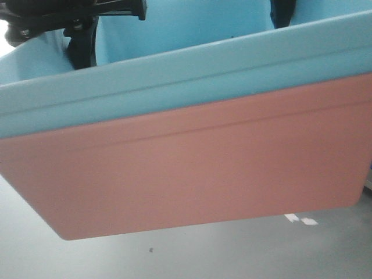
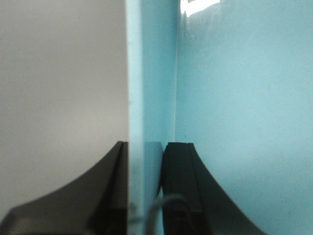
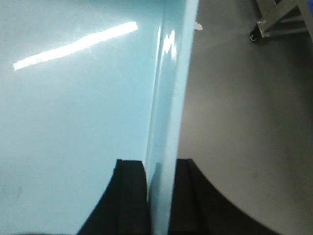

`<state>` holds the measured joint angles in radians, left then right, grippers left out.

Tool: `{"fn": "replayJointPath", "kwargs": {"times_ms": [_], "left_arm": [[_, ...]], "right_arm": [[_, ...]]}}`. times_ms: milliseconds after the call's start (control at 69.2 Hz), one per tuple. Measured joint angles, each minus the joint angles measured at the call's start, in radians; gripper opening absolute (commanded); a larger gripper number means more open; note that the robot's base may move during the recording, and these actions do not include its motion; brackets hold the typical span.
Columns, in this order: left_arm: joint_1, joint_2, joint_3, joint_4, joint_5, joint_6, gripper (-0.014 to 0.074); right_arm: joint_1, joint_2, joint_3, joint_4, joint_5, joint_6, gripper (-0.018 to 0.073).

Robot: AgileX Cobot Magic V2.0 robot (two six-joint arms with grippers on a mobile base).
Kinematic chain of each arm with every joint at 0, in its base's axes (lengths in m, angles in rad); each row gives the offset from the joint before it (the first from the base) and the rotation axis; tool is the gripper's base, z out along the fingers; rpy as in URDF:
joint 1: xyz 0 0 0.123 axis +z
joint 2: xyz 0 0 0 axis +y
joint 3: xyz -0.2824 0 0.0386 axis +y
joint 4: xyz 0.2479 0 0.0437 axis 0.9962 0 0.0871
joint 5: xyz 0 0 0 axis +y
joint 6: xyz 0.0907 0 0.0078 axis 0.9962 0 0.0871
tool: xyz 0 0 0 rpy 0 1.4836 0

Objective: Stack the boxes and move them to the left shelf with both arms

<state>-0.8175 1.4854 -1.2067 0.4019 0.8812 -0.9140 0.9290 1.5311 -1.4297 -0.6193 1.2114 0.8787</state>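
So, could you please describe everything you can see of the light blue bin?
The light blue bin is smooth, glossy plastic with a rounded, stepped rim and a bare interior. It sits nested inside the pink bin, only its rim band showing above it, and the pair hangs tilted above the grey floor. The left gripper clamps one side wall, the right gripper the opposite one, a finger on each face.

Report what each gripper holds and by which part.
Left gripper and right gripper each clamp a wall of the light sky blue plastic bin, fingers either side, nested in the salmon pink plastic bin.
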Motion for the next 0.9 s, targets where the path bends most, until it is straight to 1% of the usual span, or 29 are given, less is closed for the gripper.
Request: {"fn": "replayJointPath", "kwargs": {"times_ms": [896], "left_arm": [[0.0, 0.0, 0.0, 0.0, 0.0, 0.0, -0.001]], "right_arm": [[0.0, 0.0, 0.0, 0.0, 0.0, 0.0, 0.0053]]}}
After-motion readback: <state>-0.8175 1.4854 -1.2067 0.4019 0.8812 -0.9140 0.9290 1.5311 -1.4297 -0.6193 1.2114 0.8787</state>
